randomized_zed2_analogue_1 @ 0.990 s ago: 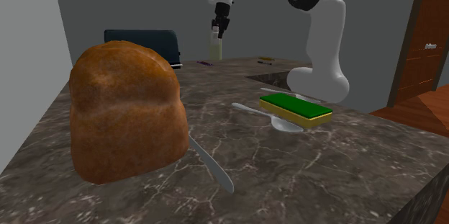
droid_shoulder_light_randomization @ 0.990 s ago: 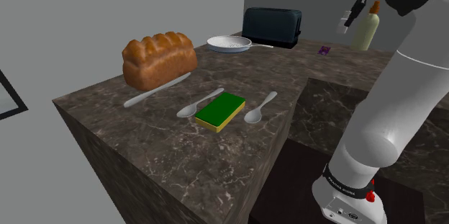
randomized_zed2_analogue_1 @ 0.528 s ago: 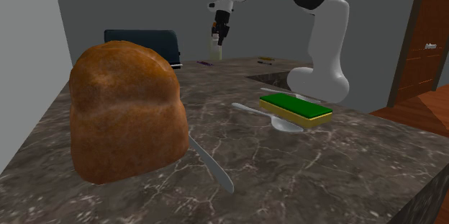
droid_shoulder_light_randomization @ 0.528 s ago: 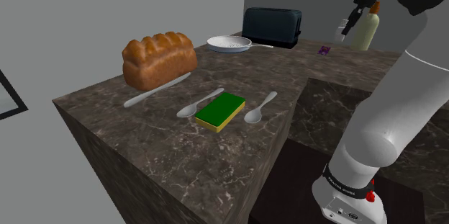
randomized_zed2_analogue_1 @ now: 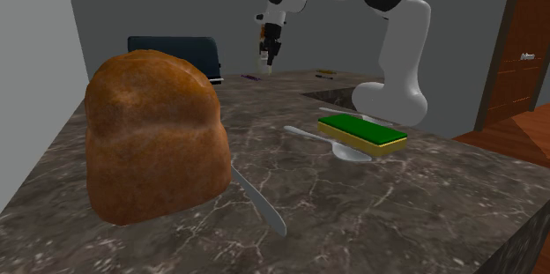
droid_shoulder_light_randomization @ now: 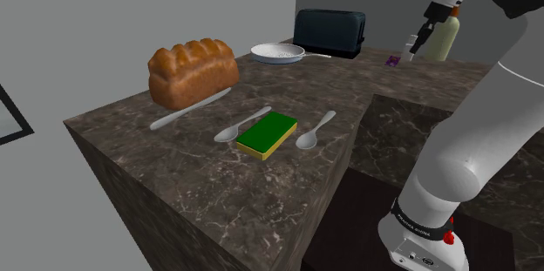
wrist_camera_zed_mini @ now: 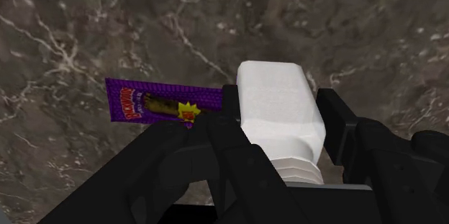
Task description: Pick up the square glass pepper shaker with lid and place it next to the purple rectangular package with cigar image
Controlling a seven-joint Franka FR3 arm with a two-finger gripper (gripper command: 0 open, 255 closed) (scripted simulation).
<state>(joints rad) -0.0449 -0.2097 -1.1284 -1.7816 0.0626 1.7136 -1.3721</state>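
Compared with one second ago, the gripper [wrist_camera_zed_mini: 282, 114] is sitting lower in the shoulder view. It is now hanging close over the counter [droid_shoulder_light_randomization: 131, 138], beside the purple package [wrist_camera_zed_mini: 162, 104]. Nothing else on the counter is showing a change of place.

You are looking at a white square shaker [wrist_camera_zed_mini: 277, 89] with a ribbed lid. The lid end is pointing toward the wrist camera and the body is pointing down at the counter. The two black fingers are pressing on opposite sides of the shaker, so the gripper is closed only to the shaker's width and is holding it. You cannot tell from these views whether the base of the shaker is touching the counter.

The purple package is lying flat on the dark marbled surface. One end of it is running just beside the shaker, partly behind one finger.

Working outward in the shoulder view:
- A pale bottle [droid_shoulder_light_randomization: 443, 38] is standing just right of the gripper, partly covered by the hand.
- A dark toaster [droid_shoulder_light_randomization: 329, 32] is standing further left along the back, with a white pan [droid_shoulder_light_randomization: 277, 51] just in front of it.
- A loaf [droid_shoulder_light_randomization: 192, 71] is resting toward the near end, with a knife [droid_shoulder_light_randomization: 187, 110] lying alongside it.
- A green-topped sponge [droid_shoulder_light_randomization: 268, 133] is lying between two spoons [droid_shoulder_light_randomization: 240, 125].
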